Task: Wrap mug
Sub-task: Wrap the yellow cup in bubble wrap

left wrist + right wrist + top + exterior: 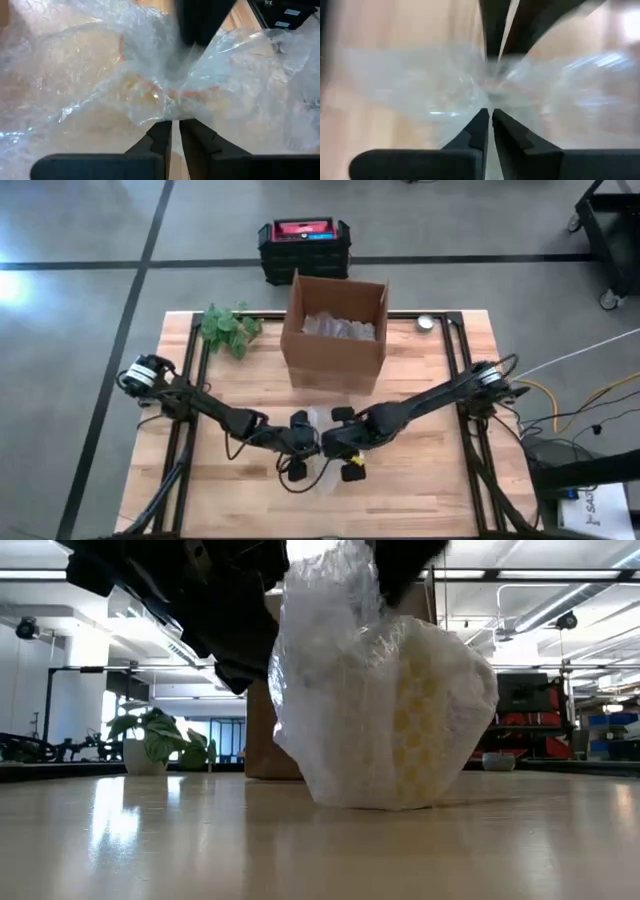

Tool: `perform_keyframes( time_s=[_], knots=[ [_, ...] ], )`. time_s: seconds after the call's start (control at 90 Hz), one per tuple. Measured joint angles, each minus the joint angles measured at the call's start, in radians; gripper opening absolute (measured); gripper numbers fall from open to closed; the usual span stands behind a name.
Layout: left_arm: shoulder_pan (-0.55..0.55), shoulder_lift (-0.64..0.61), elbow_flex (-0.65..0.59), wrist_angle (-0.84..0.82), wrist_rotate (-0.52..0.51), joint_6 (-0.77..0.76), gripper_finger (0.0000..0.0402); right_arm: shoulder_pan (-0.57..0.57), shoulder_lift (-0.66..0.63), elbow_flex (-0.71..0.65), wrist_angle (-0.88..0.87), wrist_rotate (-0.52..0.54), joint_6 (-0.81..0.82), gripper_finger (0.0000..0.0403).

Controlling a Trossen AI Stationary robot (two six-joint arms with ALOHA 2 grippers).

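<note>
Near the table's (420, 480) front middle, the left gripper (174, 123) and right gripper (488, 113) are both pinching the bubble wrap (340, 670) closed around the yellow mug (425, 725), probably gathering it; tucking likely comes next.

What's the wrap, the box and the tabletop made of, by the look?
Wrap: clear bubble plastic, glossy, with rows of cells showing over something yellow inside. Box: plain brown cardboard, matte, flaps open. Tabletop: pale wood planks, probably sealed, since it reflects in the low view.
</note>
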Motion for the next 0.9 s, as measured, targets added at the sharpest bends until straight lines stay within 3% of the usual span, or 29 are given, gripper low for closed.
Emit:
perform_keyframes(
  time_s=[0.2,0.289,0.489,0.644,0.9],
  knots=[
    [-0.001,0.000,0.000,0.000,0.000,-0.001,0.0024,-0.019,-0.062,-0.003,-0.025,0.248,-0.004,0.0014],
    [-0.001,0.000,0.000,0.001,0.000,-0.005,0.0024,-0.051,-0.051,-0.003,-0.061,0.288,0.008,0.0014],
    [-0.003,-0.001,0.000,0.003,0.000,-0.007,0.0024,-0.112,0.047,-0.010,-0.107,0.260,0.028,0.0014],
    [-0.003,-0.001,0.000,0.003,0.000,-0.007,0.0024,-0.117,0.094,-0.009,-0.069,0.041,-0.019,0.0014],
    [-0.003,-0.001,0.000,0.004,-0.001,-0.008,0.0024,-0.064,0.044,-0.008,-0.049,0.023,0.000,0.0014]
  ],
)
